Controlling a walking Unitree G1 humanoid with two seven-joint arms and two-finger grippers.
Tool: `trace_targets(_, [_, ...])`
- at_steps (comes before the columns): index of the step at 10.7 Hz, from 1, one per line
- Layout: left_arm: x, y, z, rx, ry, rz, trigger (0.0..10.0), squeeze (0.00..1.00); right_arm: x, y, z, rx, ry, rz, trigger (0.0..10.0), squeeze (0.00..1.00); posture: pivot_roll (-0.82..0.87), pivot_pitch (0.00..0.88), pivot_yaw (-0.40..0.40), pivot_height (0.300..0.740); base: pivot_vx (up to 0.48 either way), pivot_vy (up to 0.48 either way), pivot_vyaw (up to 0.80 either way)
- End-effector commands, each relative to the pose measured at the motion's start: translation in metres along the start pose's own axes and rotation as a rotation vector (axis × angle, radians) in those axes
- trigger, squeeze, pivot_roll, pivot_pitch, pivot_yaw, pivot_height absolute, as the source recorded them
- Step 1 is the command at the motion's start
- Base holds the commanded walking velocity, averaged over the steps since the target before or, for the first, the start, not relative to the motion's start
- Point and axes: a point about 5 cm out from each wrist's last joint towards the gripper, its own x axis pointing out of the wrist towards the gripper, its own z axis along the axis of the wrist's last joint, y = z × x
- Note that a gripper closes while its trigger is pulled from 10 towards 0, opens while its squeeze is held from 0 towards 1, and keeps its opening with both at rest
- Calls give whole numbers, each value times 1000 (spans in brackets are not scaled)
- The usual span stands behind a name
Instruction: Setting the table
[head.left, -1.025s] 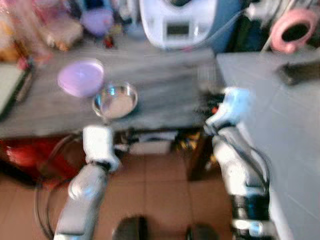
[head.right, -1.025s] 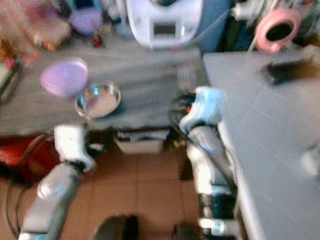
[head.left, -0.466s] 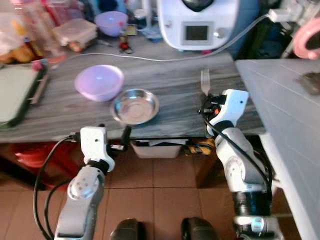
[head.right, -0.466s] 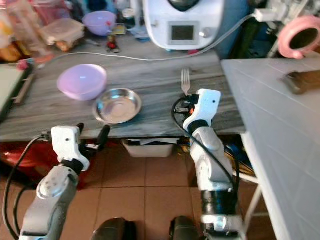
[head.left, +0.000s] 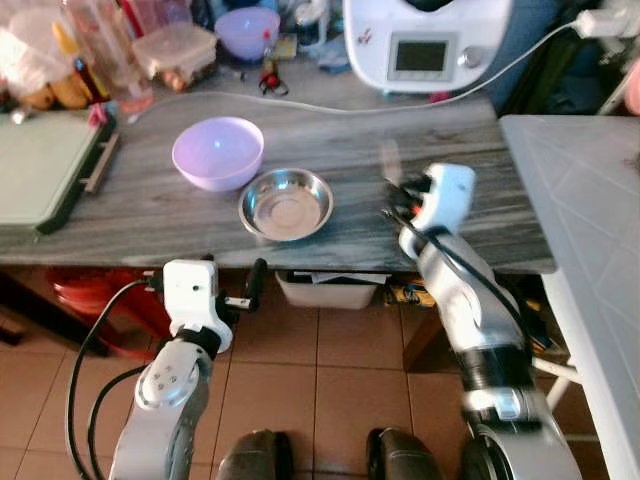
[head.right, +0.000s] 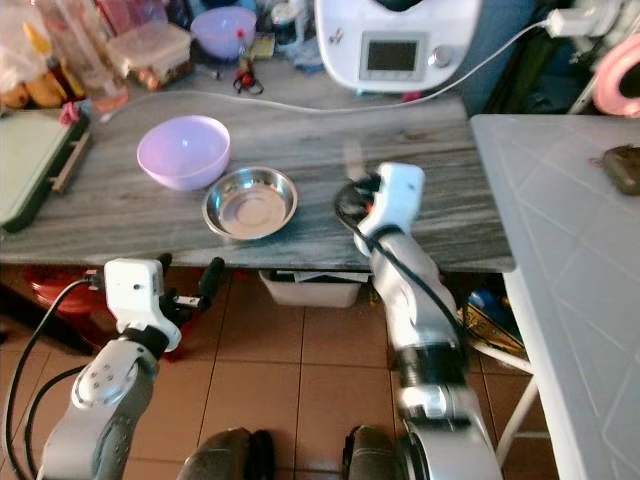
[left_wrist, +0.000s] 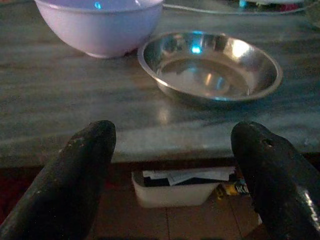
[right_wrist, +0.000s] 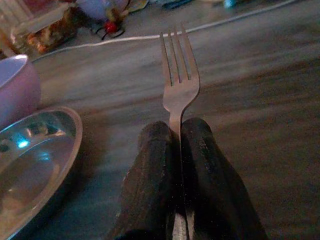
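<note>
Right claw (right_wrist: 175, 145) pinching a slim silver metal fork (right_wrist: 177, 82) by its handle, at three o'clock of the shallow round steel dish (head.left: 286, 202) on the grey wood-grain bench (head.left: 150, 215) (light, stiff, likely slippery); left claw (left_wrist: 175, 180) spread.

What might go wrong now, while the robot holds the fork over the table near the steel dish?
The right gripper pinches the fork only by its thin handle, so it may twist or slip out. The steel dish lies close beside it; a sideways swing might knock it. The dish also sits near the table edge, so a push could send it off.
</note>
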Motion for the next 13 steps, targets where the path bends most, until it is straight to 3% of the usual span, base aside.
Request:
trace_targets(1, [-4, 0, 1, 12, 13, -3, 10000, 0, 3, 1, -2, 24, 12, 5, 0, 0, 31, 204, 71, 740, 0, 0, 0])
trace_targets(8, [-7, -3, 1, 9, 36, -21, 10000, 0, 15, 21, -13, 148, 70, -22, 0, 0, 31, 225, 69, 740, 0, 0, 0])
trace_targets(13, [-6, -5, 0, 5, 40, -23, 10000, 0, 25, 33, -14, 137, 102, -13, 0, 0, 33, 218, 62, 740, 0, 0, 0])
